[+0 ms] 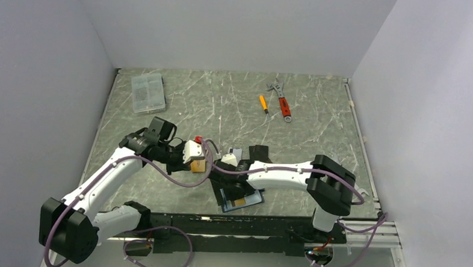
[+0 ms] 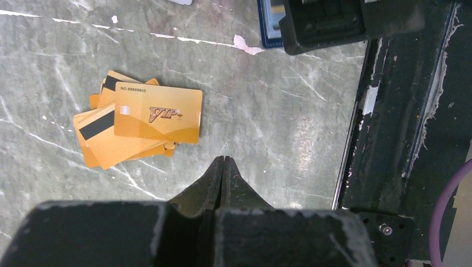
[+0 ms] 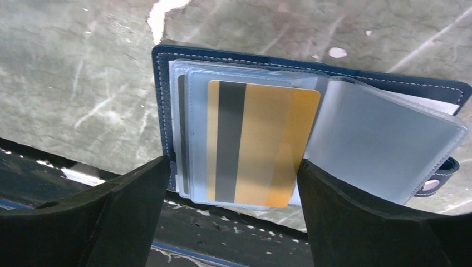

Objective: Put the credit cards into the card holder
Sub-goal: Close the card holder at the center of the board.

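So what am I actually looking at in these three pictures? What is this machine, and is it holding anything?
It is two white robot arms bolted to the near edge of a grey table, each ending in a two-fingered claw. The wide picture comes from a fixed camera above and behind them; the other two come from small cameras on the wrists. The left claw is shut and empty, above the table near a loose pile of gold cards. The right claw stands open over the open blue card holder, a finger either side of one gold card mostly inside one of its clear sleeves. It grips nothing. At the far end lie a clear box, a red-handled wrench and a small screwdriver.
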Available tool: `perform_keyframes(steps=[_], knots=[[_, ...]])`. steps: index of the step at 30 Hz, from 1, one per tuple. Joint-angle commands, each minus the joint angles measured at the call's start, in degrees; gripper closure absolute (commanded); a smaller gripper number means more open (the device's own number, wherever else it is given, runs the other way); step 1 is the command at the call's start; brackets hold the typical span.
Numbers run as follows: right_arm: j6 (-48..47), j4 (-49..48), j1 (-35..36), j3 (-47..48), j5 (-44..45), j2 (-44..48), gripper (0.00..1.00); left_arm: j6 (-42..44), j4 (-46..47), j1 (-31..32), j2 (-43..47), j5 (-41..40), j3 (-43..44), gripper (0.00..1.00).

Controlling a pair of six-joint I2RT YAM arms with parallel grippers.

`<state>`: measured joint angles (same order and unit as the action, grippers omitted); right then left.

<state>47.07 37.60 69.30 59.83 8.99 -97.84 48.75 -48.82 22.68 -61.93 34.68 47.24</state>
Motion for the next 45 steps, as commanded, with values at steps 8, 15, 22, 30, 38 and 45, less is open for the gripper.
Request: perform_keyframes(steps=[8,15,22,30,38,45], knots=[[2.81,3.06,2.26,4.12,5.96,-1.13,0.46,0.15,-0.14,-0.52,3.43,0.42,0.62,0.99],[3.23,3.5,2.29,5.31,7.47,-0.65,0.56,0.92,-0.96,-1.35,2.89,0.27,1.46,0.99],[2.57,3.62,2.11,5.28,7.64,3.0,0.13,1.79,-2.74,-1.78,1.59,0.49,3.17,0.98],[2.48,0.19,-7.2,-5.02,2.73,24.75,0.09,3.1,-3.88,-1.56,-1.54,3.53,5.31,0.95],[1.39,1.16,-16.82,-19.62,1.72,36.99,0.11,1.43,-0.9,7.21,-7.7,4.24,7.74,0.95],[1.35,-1.96,-16.67,-24.84,1.47,35.86,0.16,0.57,2.58,18.4,-16.08,3.7,12.75,0.94]])
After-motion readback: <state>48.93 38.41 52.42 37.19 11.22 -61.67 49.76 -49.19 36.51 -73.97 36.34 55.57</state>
